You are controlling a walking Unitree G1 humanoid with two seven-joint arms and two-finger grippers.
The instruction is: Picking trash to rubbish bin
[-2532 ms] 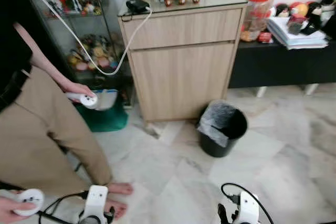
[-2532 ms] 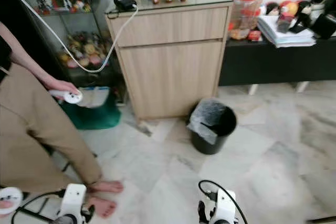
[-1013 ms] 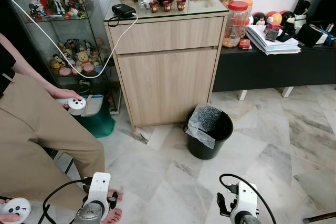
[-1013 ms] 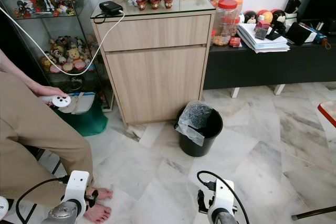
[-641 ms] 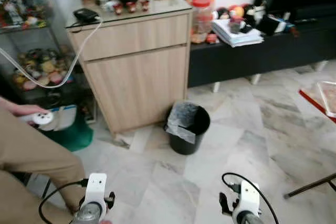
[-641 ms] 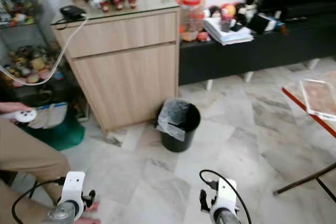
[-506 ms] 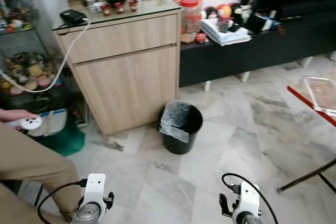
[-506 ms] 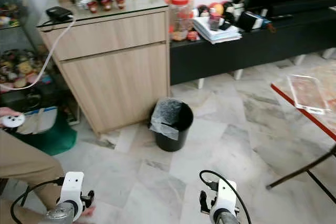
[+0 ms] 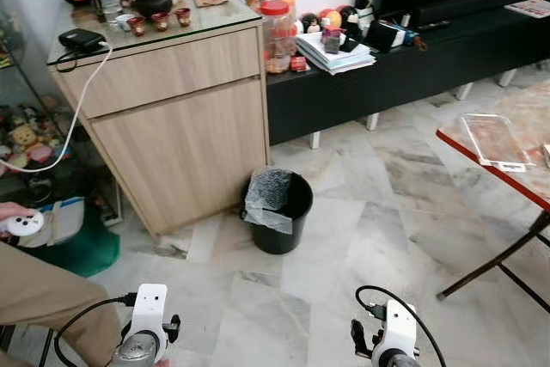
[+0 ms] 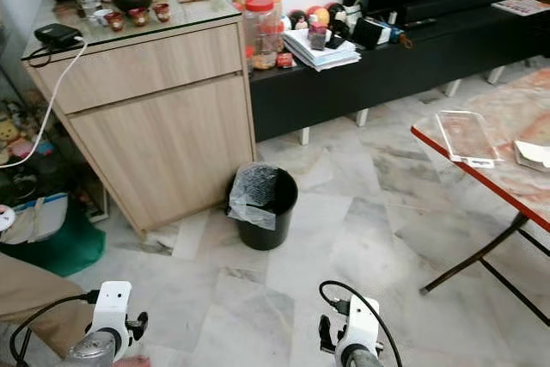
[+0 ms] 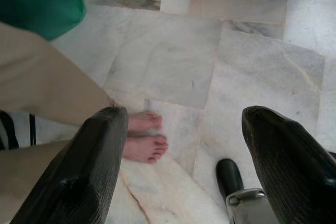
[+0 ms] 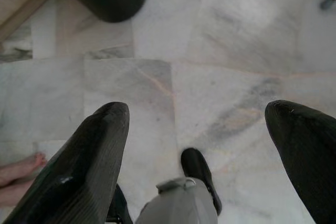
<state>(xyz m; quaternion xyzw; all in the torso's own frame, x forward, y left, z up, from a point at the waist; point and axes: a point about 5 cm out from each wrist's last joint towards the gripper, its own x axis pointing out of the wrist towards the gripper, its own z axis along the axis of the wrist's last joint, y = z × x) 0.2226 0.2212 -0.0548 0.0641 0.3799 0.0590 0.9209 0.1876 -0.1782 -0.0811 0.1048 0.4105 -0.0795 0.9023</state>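
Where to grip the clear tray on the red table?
Likely the tray by its near long rim, where it lies close to the table edge. It lies flat, so pinch the raised lip from the robot's side, one finger over and one under. Right gripper is open.

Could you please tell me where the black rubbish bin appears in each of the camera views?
Left eye view: rubbish bin at centre, before the wooden cabinet.
Right eye view: centre-left, same spot.
Left wrist view: dark base at one edge.
Right wrist view: lower body at an edge.
Shared landmark: the cabinet's foot.
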